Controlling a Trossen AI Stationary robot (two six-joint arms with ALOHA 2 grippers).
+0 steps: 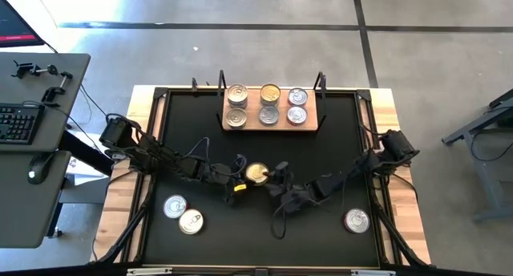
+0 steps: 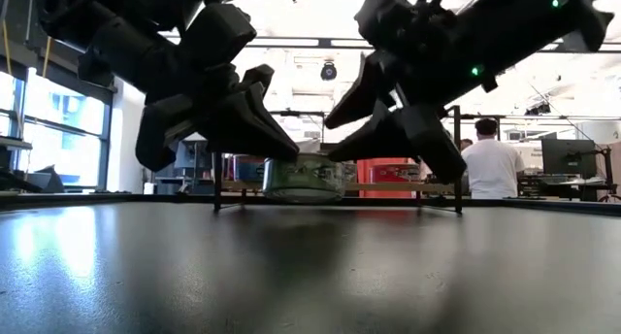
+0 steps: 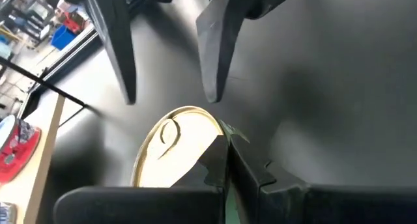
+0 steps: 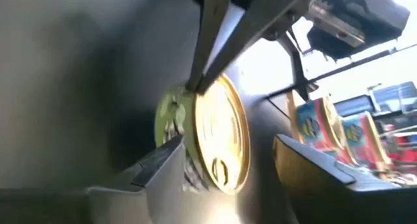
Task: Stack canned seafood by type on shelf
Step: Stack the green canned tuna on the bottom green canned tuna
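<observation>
The shelf (image 1: 272, 125) stands at the far middle of the table and holds six tins — a gold-lidded tin (image 1: 270, 93) in the far row between two silver ones, and three silver ones in the near row. One silver tin and one gold-lidded tin lie loose at the near left and one red-rimmed tin (image 1: 356, 221) at the near right.

In the low view the arms hide most of the shelf.

At mid-table a gold tin (image 1: 256, 173) sits between both grippers. The left gripper (image 1: 237, 180) has its fingers nearly shut at this tin's rim, though whether it squeezes cannot be told. The right gripper (image 1: 280, 175) is just right of the tin, fingers spread apart — one tip touches the lid's edge.
</observation>
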